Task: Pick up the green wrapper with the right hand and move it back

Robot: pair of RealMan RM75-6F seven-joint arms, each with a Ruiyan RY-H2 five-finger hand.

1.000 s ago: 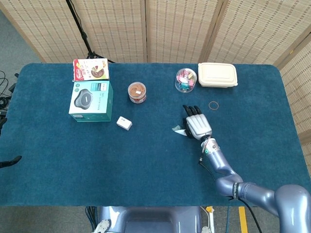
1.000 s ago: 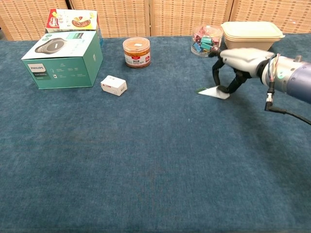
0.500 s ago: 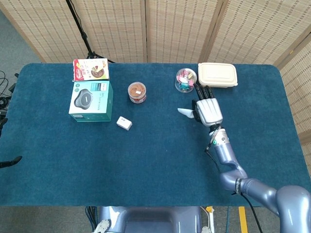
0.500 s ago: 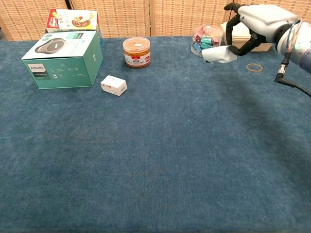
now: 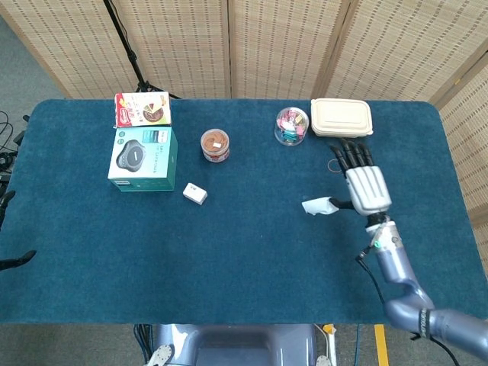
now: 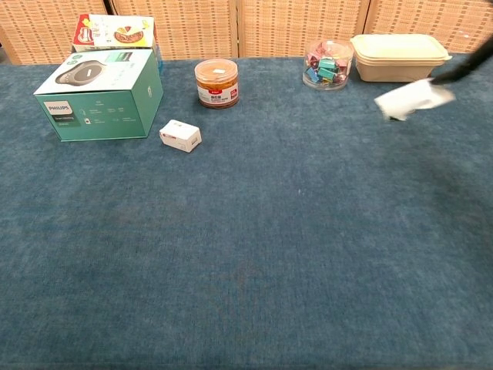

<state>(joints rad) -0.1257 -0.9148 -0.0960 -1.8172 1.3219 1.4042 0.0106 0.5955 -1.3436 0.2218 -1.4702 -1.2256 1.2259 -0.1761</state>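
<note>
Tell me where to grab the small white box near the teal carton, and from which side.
Pinch the small white box across its two long sides, coming straight down from above. It lies flat and slightly skewed on the cloth, apart from the teal carton and the jar, so turn the robot hand to match its skew.

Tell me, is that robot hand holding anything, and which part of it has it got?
No. The right hand is spread open, with the wrapper only at the tip of its thumb, clear of the table. Only the left hand's fingertips are in view.
</note>
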